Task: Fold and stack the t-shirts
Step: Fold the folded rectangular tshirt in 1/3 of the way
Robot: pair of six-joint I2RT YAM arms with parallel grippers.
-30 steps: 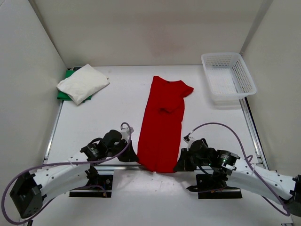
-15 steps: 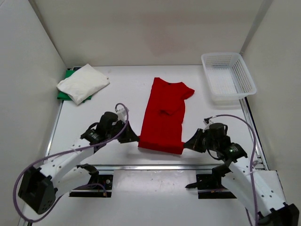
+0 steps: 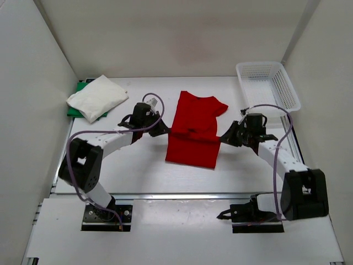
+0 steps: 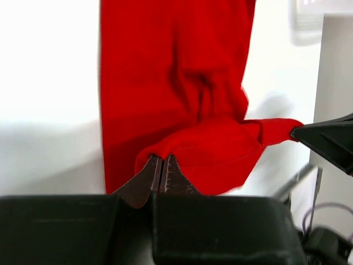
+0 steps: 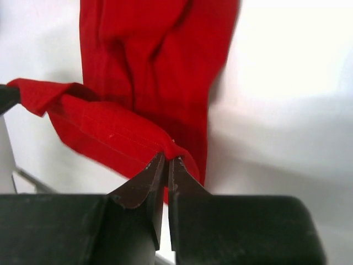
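A red t-shirt [image 3: 194, 130] lies in the middle of the table, long side running away from me, its near end lifted and carried back over itself. My left gripper [image 3: 167, 131] is shut on the hem's left corner [image 4: 165, 152]. My right gripper [image 3: 223, 138] is shut on the hem's right corner [image 5: 171, 150]. The hem hangs between them above the shirt's middle, with a fold drooping toward the near edge. A folded white t-shirt [image 3: 97, 97] lies on a green one [image 3: 78, 109] at the far left.
A white plastic basket [image 3: 268, 90] stands at the far right corner. White walls close in the table on the left, back and right. A metal rail [image 3: 182, 195] runs along the near edge.
Both grippers have carried the shirt's near hem from the table's front edge up and away toward the collar, so the shirt now doubles over itself. Both arms are stretched farther out.
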